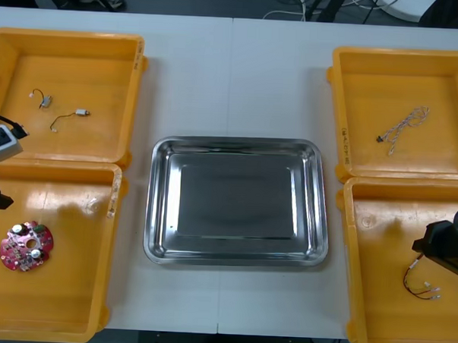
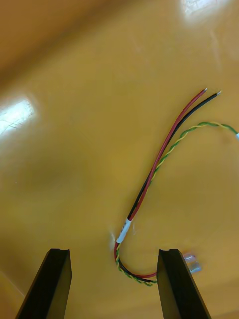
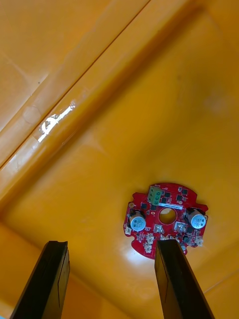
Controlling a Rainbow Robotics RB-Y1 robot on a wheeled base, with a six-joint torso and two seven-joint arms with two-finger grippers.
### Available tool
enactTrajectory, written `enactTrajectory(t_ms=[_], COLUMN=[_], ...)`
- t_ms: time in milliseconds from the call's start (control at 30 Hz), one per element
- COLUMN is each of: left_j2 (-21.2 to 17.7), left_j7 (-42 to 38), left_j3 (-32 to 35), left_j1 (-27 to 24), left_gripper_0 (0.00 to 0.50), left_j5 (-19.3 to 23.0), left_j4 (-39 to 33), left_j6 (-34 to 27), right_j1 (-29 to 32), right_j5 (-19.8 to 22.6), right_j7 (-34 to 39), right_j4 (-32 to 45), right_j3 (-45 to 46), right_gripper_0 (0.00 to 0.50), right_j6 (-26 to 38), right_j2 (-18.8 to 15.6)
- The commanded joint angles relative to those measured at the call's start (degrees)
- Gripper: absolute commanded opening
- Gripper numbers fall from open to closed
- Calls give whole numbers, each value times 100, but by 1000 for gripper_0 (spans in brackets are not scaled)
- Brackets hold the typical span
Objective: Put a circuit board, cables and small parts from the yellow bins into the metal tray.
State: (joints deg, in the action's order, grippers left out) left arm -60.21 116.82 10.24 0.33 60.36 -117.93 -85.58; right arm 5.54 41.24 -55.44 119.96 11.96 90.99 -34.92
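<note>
Both tools are open and nothing is held.

- Right gripper (image 2: 114, 254): fingers apart, low over the floor of the near right bin (image 1: 383, 307). The cable bundle (image 2: 158, 164) lies loose there, its looped end between my fingers and closer to one of them.
- Left gripper (image 3: 112, 245): fingers apart over the near left bin (image 1: 71, 301). The circuit board (image 3: 165, 218) lies flat just past the tips, off towards one finger.
- Metal tray (image 1: 237, 202): between the bins, bare.

Step in hand, as I judge it, is the first picks. For the cable, I should centre on the white sleeve, where the strands are gathered, then descend and close. For the board, I should shift sideways until an edge sits between the fingers.

The wrist views give me strand colours and board components. The front view gives the route to the tray, plus the small metal parts (image 1: 42, 99) far left and the pale twisted cable (image 1: 404, 124) far right.
</note>
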Motion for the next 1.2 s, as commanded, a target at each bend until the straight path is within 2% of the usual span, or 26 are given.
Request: enactTrajectory(t_ms=[33,600,900,1200], left_j2=[-316,-439,-448,-465], left_j7=[824,860,912,895], left_j3=[-312,-1015,-1393,-1657], left_j1=[142,292,292,292], left_gripper_0=[500,500,500,500], left_j5=[29,-384,-525,-709], left_j4=[-11,7,385,420], left_j6=[296,806,1307,1430], right_j1=[105,114,96,105], right_j5=[-116,-230,-388,-511], right_j7=[341,525,640,710], right_j4=[133,-289,-517,-614], right_j3=[183,-63,-344,-458], right_gripper_0=[500,500,500,500], right_j6=[-29,-213,-512,-574], right_j2=[161,188,196,319])
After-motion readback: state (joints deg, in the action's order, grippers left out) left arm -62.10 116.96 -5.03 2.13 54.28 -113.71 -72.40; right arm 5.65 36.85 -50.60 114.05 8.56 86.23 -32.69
